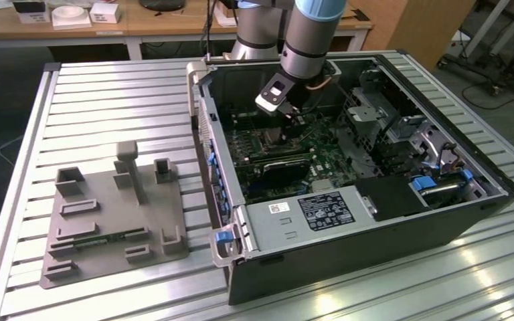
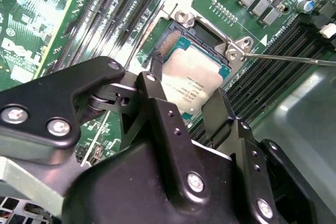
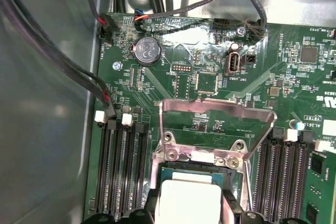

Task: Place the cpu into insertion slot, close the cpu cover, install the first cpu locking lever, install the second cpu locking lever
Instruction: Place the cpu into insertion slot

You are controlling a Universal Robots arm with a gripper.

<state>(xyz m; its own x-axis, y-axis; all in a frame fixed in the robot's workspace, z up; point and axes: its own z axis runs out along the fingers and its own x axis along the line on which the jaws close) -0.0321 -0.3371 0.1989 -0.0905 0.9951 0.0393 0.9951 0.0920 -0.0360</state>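
- Second wrist view: we see the black pincer (image 2: 186,92) closed to a narrow gap on the cpu (image 2: 195,74), with one finger (image 2: 153,85) against each of two opposite edges.
- The cpu, pale metal top facing up, hangs tilted just over the insertion slot (image 2: 170,44). We cannot tell whether it touches the slot.
- In the first wrist view the cpu cover (image 3: 218,109) is swung open on its hinge, on the far side of the slot from the chip.
- A thin locking lever (image 2: 289,59) juts out unlatched beside the slot.
- Rows of memory slots (image 3: 123,171) run close along both sides of the socket, leaving little room beside the fingers.
- In the exterior view the arm reaches down into an open computer case (image 1: 355,261) on the slatted counter (image 1: 105,93). The case walls ring the board. A grey fixture tray (image 1: 114,221) lies well apart, on the exterior view's left.
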